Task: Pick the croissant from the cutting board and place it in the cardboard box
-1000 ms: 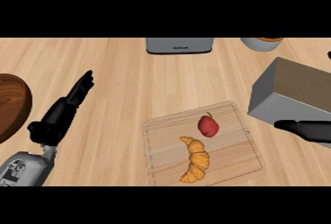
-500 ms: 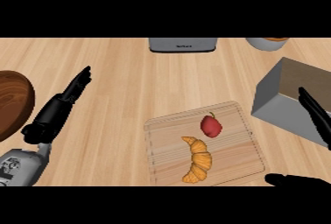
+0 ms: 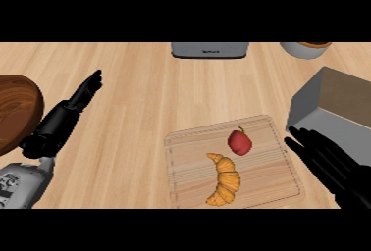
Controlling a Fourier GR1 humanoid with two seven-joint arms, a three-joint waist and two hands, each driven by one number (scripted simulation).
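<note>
Right hand (image 3: 330, 164) flat, fingers straight and released, just right of the pale wooden cutting board (image 3: 190, 174). Golden curved croissant (image 3: 225, 179) lies on board, left of fingertips, untouched. Grey-brown cardboard box (image 3: 339, 103) beyond them. Left hand (image 3: 64, 117) open, resting.

Red fruit (image 3: 240, 142) — wooden bowl (image 3: 16, 110) far left

Light wooden counter (image 3: 167, 98) throughout

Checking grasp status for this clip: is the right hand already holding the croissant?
No. The croissant lies untouched on the cutting board, while the right hand is off to its right with fingers straight.
</note>
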